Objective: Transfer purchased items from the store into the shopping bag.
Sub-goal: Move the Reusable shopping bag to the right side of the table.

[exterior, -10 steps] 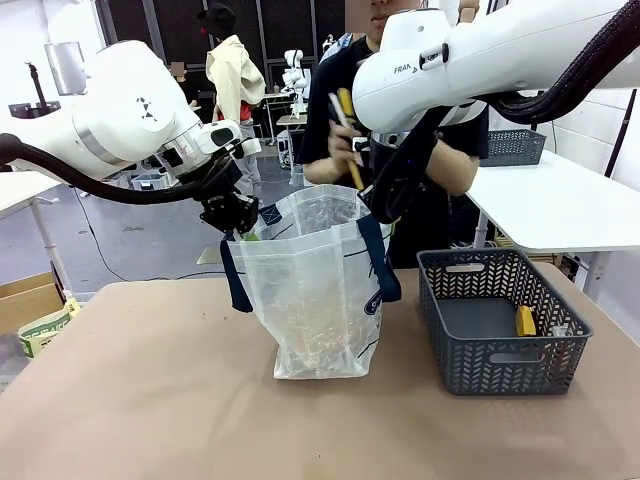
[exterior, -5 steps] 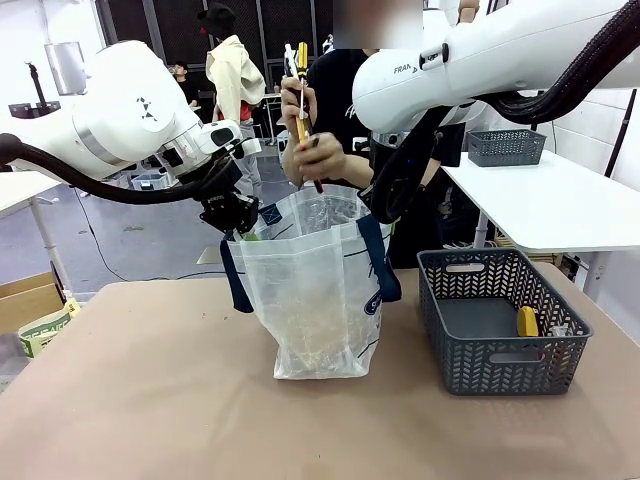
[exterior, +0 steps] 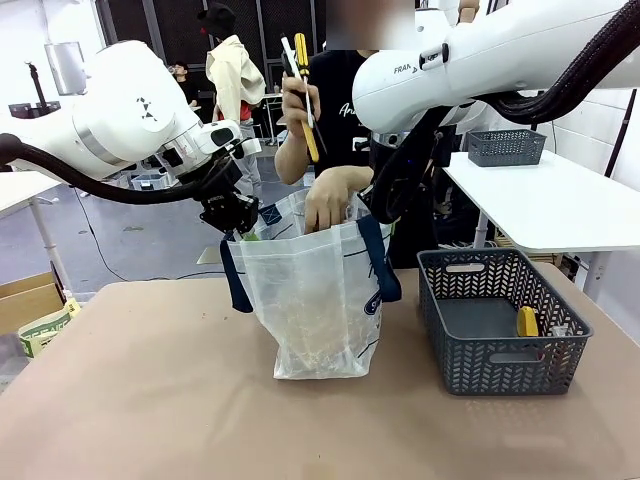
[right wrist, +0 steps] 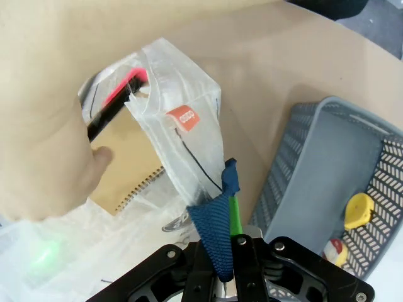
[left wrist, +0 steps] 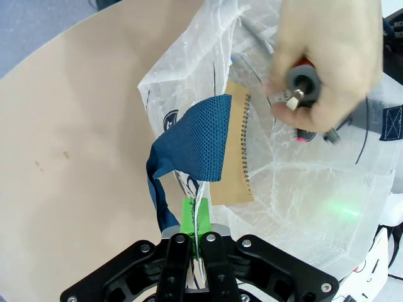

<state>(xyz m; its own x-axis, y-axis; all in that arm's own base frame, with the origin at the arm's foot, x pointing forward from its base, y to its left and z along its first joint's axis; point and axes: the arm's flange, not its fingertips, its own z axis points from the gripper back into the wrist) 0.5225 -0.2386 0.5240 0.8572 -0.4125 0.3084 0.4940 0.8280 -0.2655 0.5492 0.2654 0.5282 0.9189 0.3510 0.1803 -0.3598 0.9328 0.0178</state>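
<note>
The shopping bag [exterior: 320,290] stands upright at the table's middle, its mouth held wide. My left gripper [exterior: 232,215] is shut on the bag's left rim [left wrist: 194,220], just below the navy strap [left wrist: 198,141]. My right gripper [exterior: 385,205] is shut on the other navy strap [right wrist: 228,220]. A person's hand [exterior: 328,195] reaches into the bag with a red-and-grey-handled tool [left wrist: 301,85]; the other hand holds yellow and white long tools above it. A tan spiral notebook [left wrist: 234,157] lies inside. The store [exterior: 500,320] stands to the right and holds a yellow piece [exterior: 526,321].
The person stands close behind the bag at the far edge. A white table [exterior: 560,205] with a second grey basket [exterior: 505,147] is at the back right. A brown cardboard box [exterior: 28,300] sits off the table's left side. Bare tan tabletop [exterior: 150,400] lies in front.
The person raised the long tools from chest height to above the bag, then lowered the other hand into the bag's mouth. Both arms and the bag have stayed put.
</note>
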